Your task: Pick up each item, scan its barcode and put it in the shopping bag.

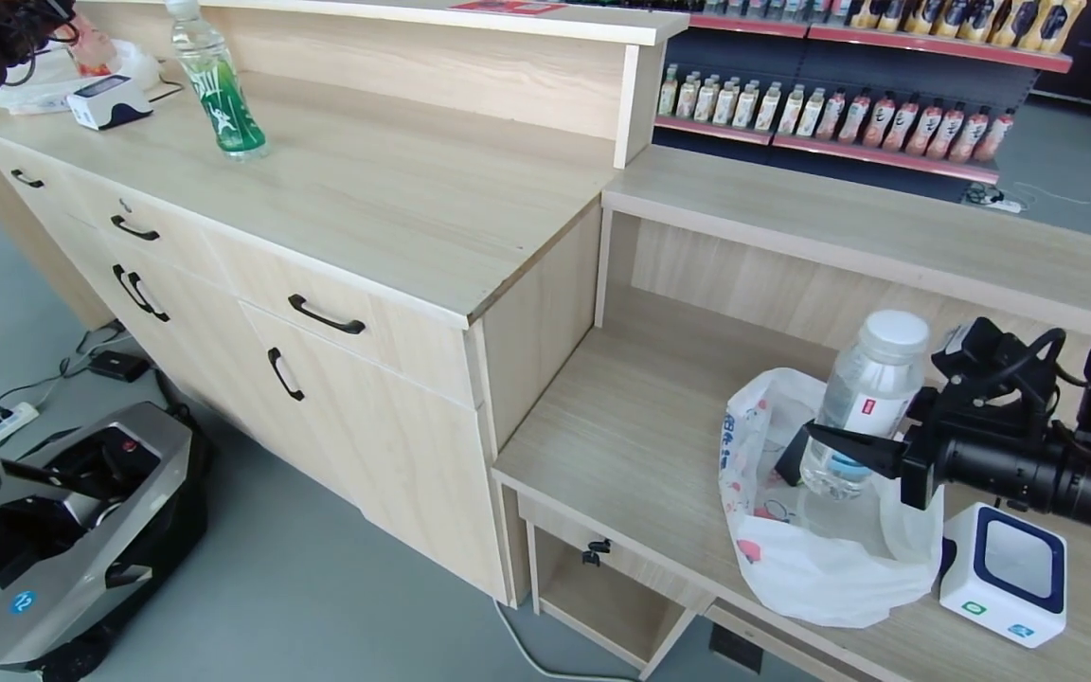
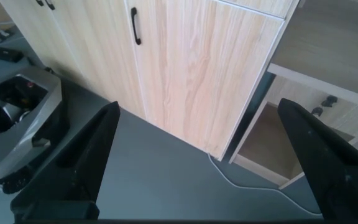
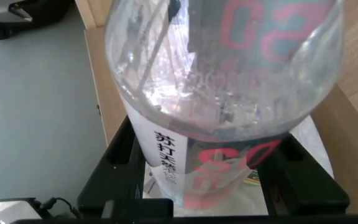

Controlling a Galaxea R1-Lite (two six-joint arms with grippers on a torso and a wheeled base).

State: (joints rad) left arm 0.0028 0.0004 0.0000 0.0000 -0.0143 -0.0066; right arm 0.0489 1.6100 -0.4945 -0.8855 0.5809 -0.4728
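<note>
My right gripper (image 1: 830, 453) is shut on a clear water bottle (image 1: 872, 379) with a white cap and a red-and-white label. It holds the bottle upright, base down at the open mouth of the white plastic shopping bag (image 1: 820, 559) on the low desk. In the right wrist view the bottle (image 3: 222, 93) sits between the black fingers (image 3: 114, 174). A white barcode scanner (image 1: 1005, 573) stands just right of the bag. A green bottle (image 1: 219, 90) stands on the high counter at the far left. My left gripper (image 2: 197, 168) hangs open over the grey floor beside the cabinet doors.
A second small white device (image 1: 108, 101) and some white plastic lie at the counter's far left corner. The desk's raised back wall (image 1: 849, 227) runs behind the bag. Store shelves with drink bottles (image 1: 830, 114) stand beyond. Cables and a power strip (image 1: 15, 417) lie on the floor.
</note>
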